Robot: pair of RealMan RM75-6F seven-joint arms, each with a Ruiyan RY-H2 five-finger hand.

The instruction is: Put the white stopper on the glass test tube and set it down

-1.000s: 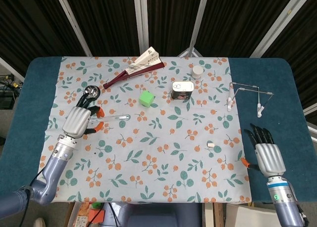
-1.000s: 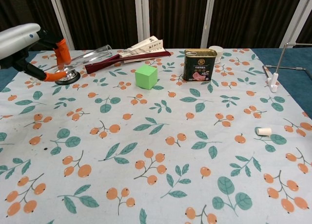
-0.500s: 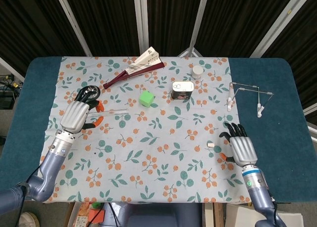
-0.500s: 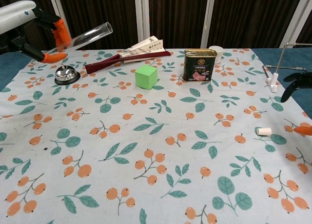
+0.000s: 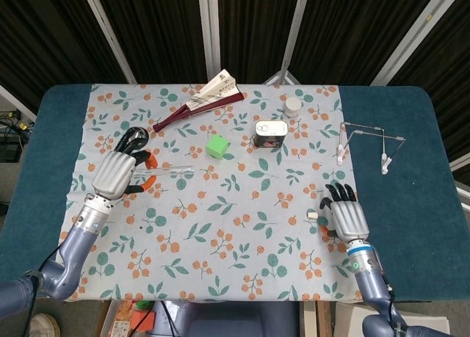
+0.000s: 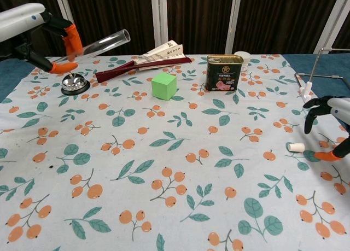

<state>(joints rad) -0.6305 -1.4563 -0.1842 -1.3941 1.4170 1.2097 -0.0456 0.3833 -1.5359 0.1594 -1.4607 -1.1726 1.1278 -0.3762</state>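
Reaching for the stopper (image 6: 296, 147) near the desk's right edge, the right hand (image 5: 344, 215) hovers spread wide; it should pinch gently while the left hand (image 5: 117, 172) holds the tube (image 6: 98, 44) aloft.

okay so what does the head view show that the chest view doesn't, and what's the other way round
Only the head view shows the whole wire rack with both its feet and both forearms. Only the chest view shows the label side of the tin can and the glass test tube plainly lifted off the cloth, tilted upward. Both show the left hand holding the tube, the right hand open beside the white stopper, the green cube, the bell and the folded fan.
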